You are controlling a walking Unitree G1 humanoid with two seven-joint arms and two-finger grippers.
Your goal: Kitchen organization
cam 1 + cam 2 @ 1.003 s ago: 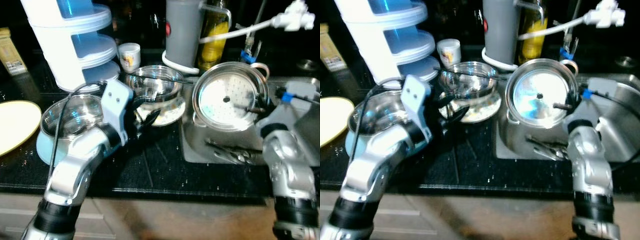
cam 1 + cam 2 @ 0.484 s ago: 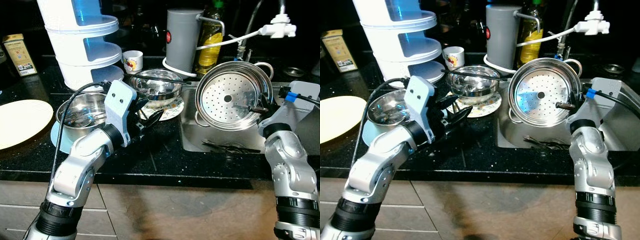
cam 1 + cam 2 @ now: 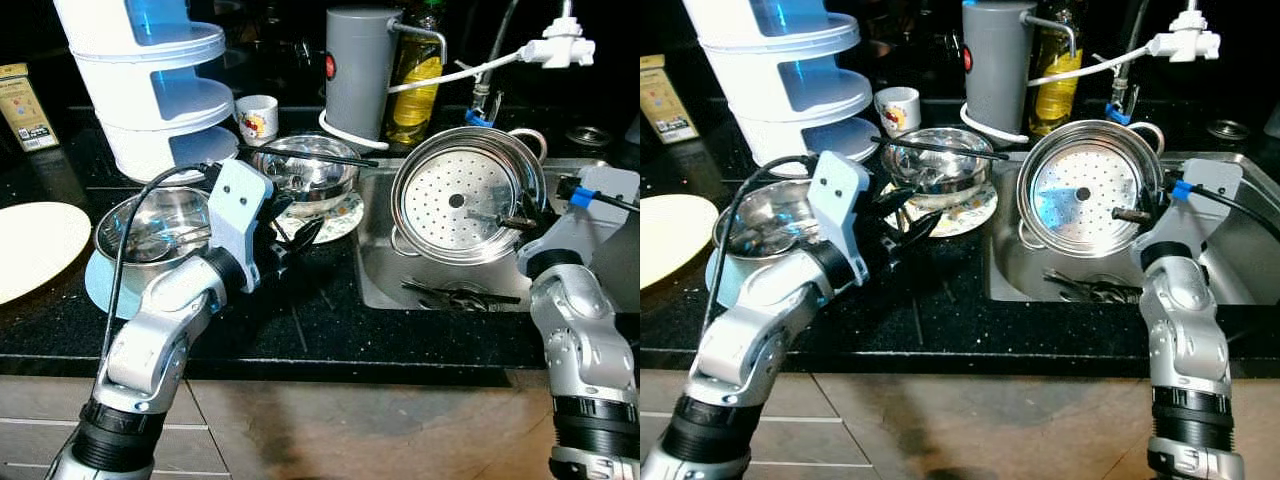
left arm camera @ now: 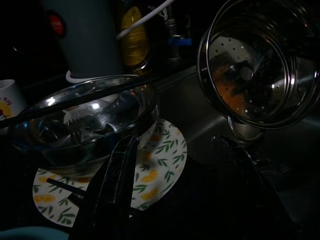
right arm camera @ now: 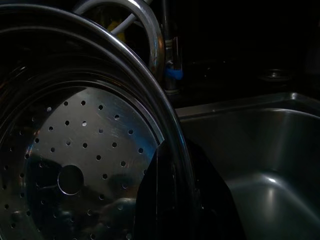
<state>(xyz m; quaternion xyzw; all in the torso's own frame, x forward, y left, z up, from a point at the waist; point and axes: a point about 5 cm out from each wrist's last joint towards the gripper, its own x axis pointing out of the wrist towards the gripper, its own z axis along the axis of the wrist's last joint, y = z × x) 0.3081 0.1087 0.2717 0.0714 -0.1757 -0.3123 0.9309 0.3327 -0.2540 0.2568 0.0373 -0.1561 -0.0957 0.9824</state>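
Nearest the counter's front edge, the left gripper [image 3: 300, 235] hovers with its fingers spread wide and holding nothing, aimed at the leaf-patterned plate [image 3: 345, 215] under the metal bowl [image 3: 308, 172]. Over the sink [image 3: 375, 290], the right gripper [image 3: 1145, 208] pinches the rim of the perforated steamer pan [image 3: 462, 192], which is tipped on edge, open face toward the robot, axis pointing roughly front to back. To do this well, I judge the grip must stay firm on the thin rim and the pan be lifted clear of the utensils [image 3: 455, 292] lying in the sink.
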